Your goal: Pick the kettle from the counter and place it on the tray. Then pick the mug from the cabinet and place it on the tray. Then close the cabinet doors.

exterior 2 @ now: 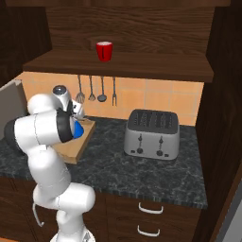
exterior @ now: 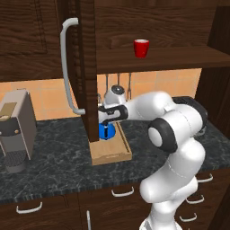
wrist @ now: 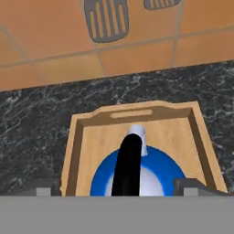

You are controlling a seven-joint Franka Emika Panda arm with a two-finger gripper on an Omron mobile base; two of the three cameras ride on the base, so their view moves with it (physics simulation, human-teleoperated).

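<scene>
Kettle [wrist: 137, 171] sits nearest the hand camera, its black handle upright at centre, blue body resting inside the tray [wrist: 77, 141] on the counter [wrist: 36, 123]. Hand [wrist: 119, 186] hovers just above it, fingertips spread wide to either side of the handle, touching nothing: open, kettle released. First step looks done. Next comes the mug [exterior: 141, 48], at 12 o'clock of the tray on the cabinet [exterior: 179, 57] shelf; that calls for lifting clear of the handle without snagging it, then a long reach upward. Cabinet door [exterior: 86, 58] stands open, edge-on in the left base view, covering part of the tray and kettle. Arm hides most of the kettle in the right base view. Kettle's base is cut off below the hand view.
</scene>
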